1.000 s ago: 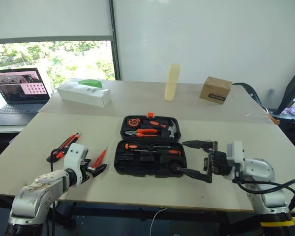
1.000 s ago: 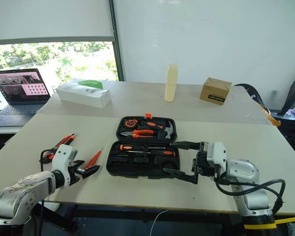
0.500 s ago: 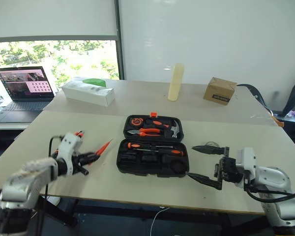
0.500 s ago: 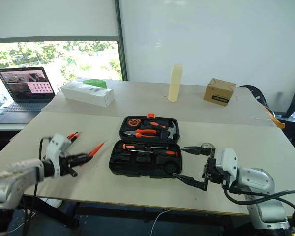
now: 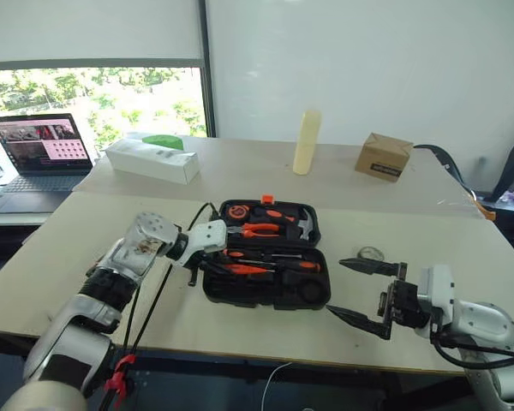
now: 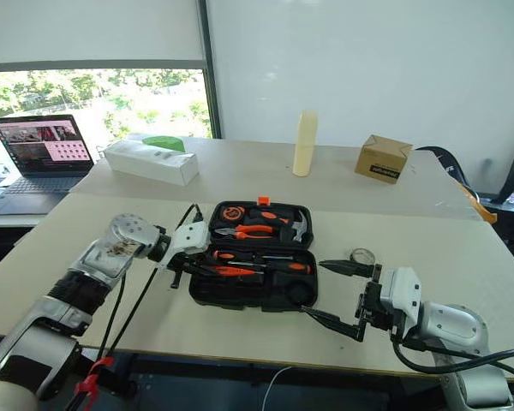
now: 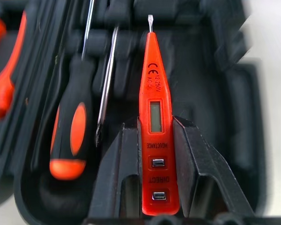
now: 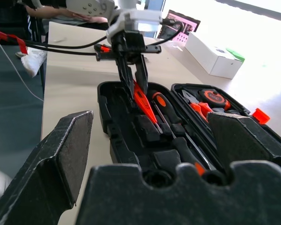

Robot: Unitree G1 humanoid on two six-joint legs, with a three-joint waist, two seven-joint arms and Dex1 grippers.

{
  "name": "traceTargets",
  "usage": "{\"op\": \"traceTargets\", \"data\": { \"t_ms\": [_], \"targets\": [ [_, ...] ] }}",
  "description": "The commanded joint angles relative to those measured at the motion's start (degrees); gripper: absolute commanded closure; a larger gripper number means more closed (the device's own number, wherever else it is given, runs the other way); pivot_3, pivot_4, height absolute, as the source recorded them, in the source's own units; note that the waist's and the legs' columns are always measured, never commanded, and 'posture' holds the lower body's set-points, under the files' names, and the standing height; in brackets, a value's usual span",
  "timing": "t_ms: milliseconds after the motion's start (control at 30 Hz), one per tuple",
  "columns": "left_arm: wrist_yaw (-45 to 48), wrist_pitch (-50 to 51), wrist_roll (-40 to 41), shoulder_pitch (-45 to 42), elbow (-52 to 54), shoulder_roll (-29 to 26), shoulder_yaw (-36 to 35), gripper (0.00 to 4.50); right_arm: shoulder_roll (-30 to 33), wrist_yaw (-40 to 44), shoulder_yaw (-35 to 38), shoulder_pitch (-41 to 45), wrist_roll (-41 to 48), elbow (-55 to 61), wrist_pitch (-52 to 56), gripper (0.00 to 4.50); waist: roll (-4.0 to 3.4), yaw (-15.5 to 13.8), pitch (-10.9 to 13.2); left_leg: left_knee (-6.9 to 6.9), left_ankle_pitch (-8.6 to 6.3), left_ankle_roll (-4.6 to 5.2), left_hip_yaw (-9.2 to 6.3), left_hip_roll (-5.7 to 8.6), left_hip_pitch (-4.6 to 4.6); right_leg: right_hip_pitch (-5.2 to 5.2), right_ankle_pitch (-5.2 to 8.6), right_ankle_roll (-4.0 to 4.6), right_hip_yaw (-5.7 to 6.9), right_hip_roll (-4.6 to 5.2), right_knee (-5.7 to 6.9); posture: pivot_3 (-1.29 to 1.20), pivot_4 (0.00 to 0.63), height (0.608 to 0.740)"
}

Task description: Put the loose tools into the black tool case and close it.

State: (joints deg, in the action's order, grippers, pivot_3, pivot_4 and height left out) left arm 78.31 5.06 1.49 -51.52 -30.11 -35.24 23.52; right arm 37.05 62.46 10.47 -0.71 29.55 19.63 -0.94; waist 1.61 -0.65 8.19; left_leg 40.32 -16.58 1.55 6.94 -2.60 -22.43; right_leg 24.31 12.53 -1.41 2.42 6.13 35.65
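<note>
Two grippers show from the head views: the left gripper (image 5: pixel 207 265) reaches over the near half of the open black tool case (image 5: pixel 266 294) at table centre, while the right gripper (image 5: pixel 370 294) hangs spread wide and empty beside the case. Along the left wrist, the fingers (image 7: pixel 119 168) clamp the slim orange tool (image 7: pixel 155 136) above the tray, beside a seated screwdriver (image 7: pixel 71 136); I'd line its tip with the free groove before letting go. From the right wrist, that tool (image 8: pixel 144 104) slants tip-down into the case, so lowering it flat first should seat it.
</note>
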Motion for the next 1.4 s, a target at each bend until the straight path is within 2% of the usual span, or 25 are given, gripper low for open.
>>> {"op": "traceTargets", "data": {
  "t_ms": [33,400,567,600,633,767,1000,1100,1300,1333,1400],
  "targets": [
    [0.73,-3.35,-2.33,-1.96,-3.80,1.48,0.16,4.03,0.38,-1.37,1.56,-0.48,0.92,2.68,-0.14,0.00,0.00,-0.03,0.00,0.05,-0.12,0.20,-0.02,0.00,0.01,-0.03,0.00,-0.03,-0.02,0.01,0.00,0.00,0.150,0.740],
    [-0.79,-6.09,-5.96,-2.57,-7.33,4.40,-0.03,4.03,0.49,-2.48,1.24,-1.18,1.10,3.32,-0.07,0.00,0.00,-0.04,0.00,0.42,-0.21,0.36,-0.33,-0.01,0.01,-0.12,0.00,-0.11,-0.06,0.03,0.15,0.00,0.150,0.740],
    [-0.73,-2.74,-5.65,-2.03,-5.73,5.29,-1.00,4.03,0.26,-2.63,0.65,-0.87,1.12,3.35,0.18,0.00,0.00,-0.21,0.00,0.46,-0.23,0.39,-0.35,0.00,0.01,-0.16,-0.01,-0.12,-0.06,0.03,0.15,0.00,0.150,0.740],
    [-0.13,-2.10,-5.12,-1.70,-4.67,5.10,-1.32,3.03,0.25,-2.62,0.60,-0.83,1.14,3.32,0.19,0.00,0.00,-0.21,0.00,0.46,-0.23,0.40,-0.36,0.00,0.01,-0.16,-0.01,-0.12,-0.06,0.03,0.15,0.00,0.150,0.740],
    [0.39,-1.59,-4.78,-1.46,-3.86,4.94,-1.53,2.79,0.27,-2.62,0.58,-0.82,1.15,3.31,0.19,0.00,0.00,-0.15,0.00,0.46,-0.23,0.40,-0.36,0.00,0.00,-0.15,-0.01,-0.13,-0.06,0.03,0.15,0.00,0.150,0.740],
    [1.67,-3.10,-1.56,-1.56,-0.34,4.60,-4.40,1.27,0.35,-2.46,0.63,-0.63,1.33,2.90,0.17,0.00,0.02,0.06,0.01,0.46,-0.23,0.39,-0.36,-0.01,-0.05,-0.07,-0.01,-0.13,-0.06,0.03,0.17,0.00,0.150,0.740],
    [3.25,1.25,3.45,-2.50,3.79,4.04,-8.95,1.27,0.38,-1.95,-0.02,0.02,1.23,2.03,0.44,0.00,0.02,0.00,0.01,0.48,-0.23,0.39,-0.38,-0.01,-0.10,-0.04,-0.01,-0.13,-0.06,0.02,0.17,0.00,0.150,0.740],
    [0.54,-1.57,1.88,-1.71,1.22,4.13,-9.21,1.95,0.31,-1.96,-0.21,0.08,1.13,1.97,0.41,0.00,0.02,0.00,0.01,0.48,-0.22,0.39,-0.38,-0.01,-0.10,-0.05,-0.01,-0.13,-0.06,0.02,0.17,0.00,0.150,0.740],
    [-4.15,-2.88,0.33,-0.73,-4.98,6.21,-9.21,4.26,-0.07,-2.31,-0.63,-0.17,0.69,2.06,0.07,0.00,0.02,-0.01,0.01,0.48,-0.23,0.39,-0.38,0.00,-0.08,-0.06,-0.01,-0.13,-0.05,0.02,0.17,0.00,0.150,0.740],
    [-4.23,-2.73,0.27,-0.45,-5.02,6.50,-9.01,4.41,-0.04,-2.29,-0.59,-0.25,0.69,2.05,0.02,0.00,0.02,-0.01,0.01,0.48,-0.22,0.38,-0.38,0.00,-0.09,-0.06,-0.01,-0.13,-0.05,0.03,0.17,0.00,0.150,0.740],
    [-3.91,-3.51,-0.38,0.54,-4.55,6.71,-8.19,4.41,0.05,-2.19,-0.46,-0.33,0.65,1.92,-0.09,0.00,0.02,-0.01,0.01,0.49,-0.23,0.38,-0.37,0.00,-0.11,-0.05,-0.01,-0.14,-0.05,0.02,0.16,0.00,0.150,0.740]
  ]
}}
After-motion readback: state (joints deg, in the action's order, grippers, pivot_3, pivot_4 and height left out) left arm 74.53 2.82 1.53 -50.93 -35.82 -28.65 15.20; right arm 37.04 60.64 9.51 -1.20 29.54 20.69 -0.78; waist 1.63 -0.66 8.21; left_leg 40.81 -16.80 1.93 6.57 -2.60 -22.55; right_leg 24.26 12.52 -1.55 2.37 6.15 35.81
